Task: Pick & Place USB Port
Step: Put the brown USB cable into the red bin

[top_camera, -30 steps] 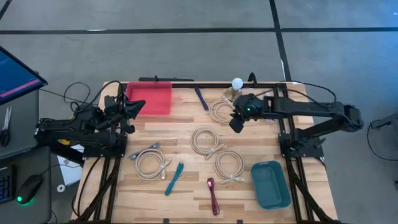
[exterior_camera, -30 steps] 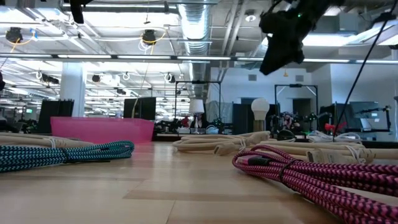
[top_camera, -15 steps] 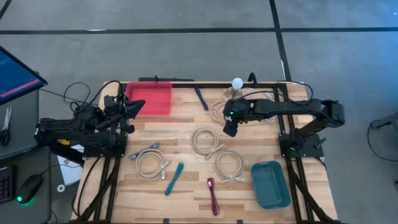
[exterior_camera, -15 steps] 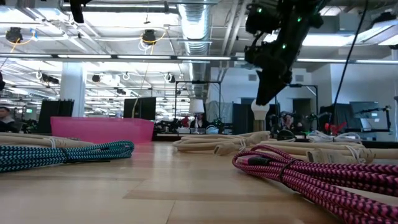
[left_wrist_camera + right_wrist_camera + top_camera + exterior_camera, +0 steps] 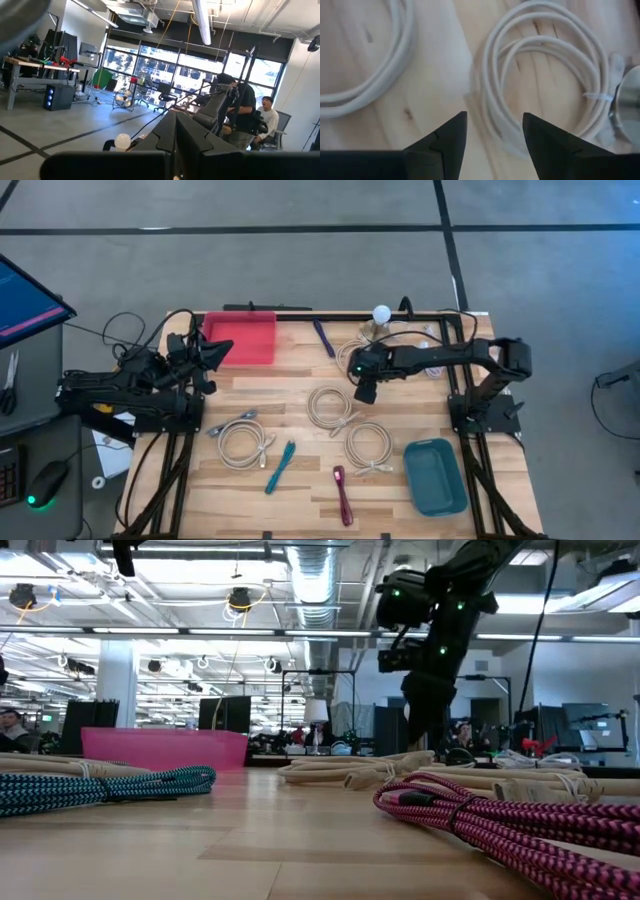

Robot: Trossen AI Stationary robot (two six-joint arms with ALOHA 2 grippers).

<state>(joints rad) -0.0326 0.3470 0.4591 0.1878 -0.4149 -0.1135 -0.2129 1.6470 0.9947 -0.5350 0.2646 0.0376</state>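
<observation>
Several coiled white USB cables lie flat on the wooden table: a far one (image 5: 353, 358), a middle one (image 5: 330, 408), a near-right one (image 5: 369, 445) and a near-left one (image 5: 243, 442). My right gripper (image 5: 365, 387) hangs open above the table between the far and middle coils. In its wrist view the open gripper (image 5: 494, 119) frames the edge of the far coil (image 5: 545, 65), with the middle coil (image 5: 365, 85) to one side; it touches neither. In the low view my right gripper (image 5: 420, 725) hangs just above the cables. My left gripper (image 5: 212, 353) is shut at the table's left edge by the red bin.
A red bin (image 5: 241, 338) sits at the far left and a teal bin (image 5: 435, 476) at the near right. A teal braided cable (image 5: 280, 467), a magenta cable (image 5: 343, 495) and a dark blue cable (image 5: 324, 338) lie around. A white bulb (image 5: 381, 313) stands at the far edge.
My right gripper has moved toward the table's left edge and slightly nearer, and has come down toward the white coils. Its arm has folded in. Nothing on the table has moved.
</observation>
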